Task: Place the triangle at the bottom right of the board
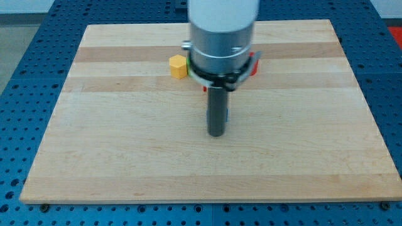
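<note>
From the one camera, the wooden board (125,157) lies on a blue perforated desk (25,37). The arm's grey barrel (223,31) hangs over the board's upper middle, and my tip (217,134) rests near the centre. The rod is a plain tool with nothing to open or clamp. A yellow block (179,66), shape unclear, sits up and to the view's left of the tip. A red block (254,65) peeks out behind the barrel; whether it is the triangle I cannot tell.

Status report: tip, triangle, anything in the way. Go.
My tip at board centre, right up against a blue block. Triangle not identifiable: red block mostly hidden behind arm. Yellow block sits at the view's upper left of tip.
</note>
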You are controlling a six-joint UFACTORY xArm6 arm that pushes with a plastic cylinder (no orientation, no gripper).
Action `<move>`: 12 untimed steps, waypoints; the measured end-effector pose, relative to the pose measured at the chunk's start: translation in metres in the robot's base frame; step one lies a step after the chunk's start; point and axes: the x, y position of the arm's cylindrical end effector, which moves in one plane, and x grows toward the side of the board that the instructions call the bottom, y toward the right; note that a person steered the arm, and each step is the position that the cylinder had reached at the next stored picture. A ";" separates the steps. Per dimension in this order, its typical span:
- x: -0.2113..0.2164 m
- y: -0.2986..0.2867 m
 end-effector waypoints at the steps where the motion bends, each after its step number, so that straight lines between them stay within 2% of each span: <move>1: 0.000 -0.036; 2: 0.000 -0.056; 3: -0.005 -0.050; 4: -0.028 -0.035; 6: -0.037 0.045; 8: -0.043 0.094; 10: -0.057 0.131; 12: -0.043 0.137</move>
